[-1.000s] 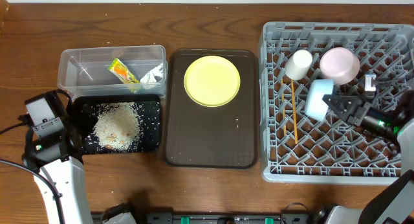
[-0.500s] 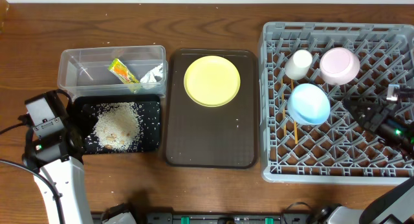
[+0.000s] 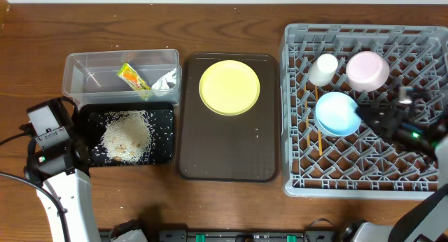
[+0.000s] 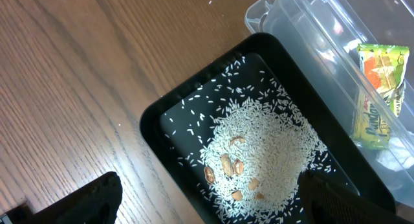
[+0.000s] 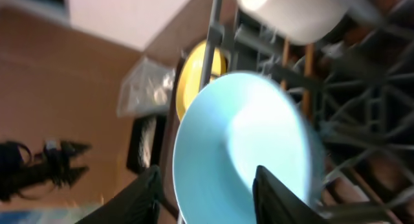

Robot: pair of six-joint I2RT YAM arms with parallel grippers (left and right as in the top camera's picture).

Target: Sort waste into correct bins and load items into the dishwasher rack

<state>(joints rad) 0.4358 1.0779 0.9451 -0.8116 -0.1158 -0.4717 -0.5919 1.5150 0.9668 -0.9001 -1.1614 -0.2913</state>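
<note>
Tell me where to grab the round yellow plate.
Probably pinch the round yellow plate by its near rim, coming down over the bare dark brown tray floor. It lies flat, so only the rim offers a hold, and the tray's far wall crowds the other edge.

Rack (image 3: pixel 364 189) sits right of serving tray (image 3: pixel 224 151); tub (image 3: pixel 77 84) and bin tray (image 3: pixel 166 152) sit left of it, tub behind. Plate (image 3: pixel 229 87) on serving tray's rear half. Wrapper (image 3: pixel 134 79) and paper (image 3: pixel 165 81) in tub; rice (image 3: pixel 127 136) in bin tray. In rack: cup (image 3: pixel 323 69) left of rear bowl (image 3: pixel 367 70), front bowl (image 3: pixel 336 113) before both, chopsticks (image 3: pixel 313 130) along its left.
</note>
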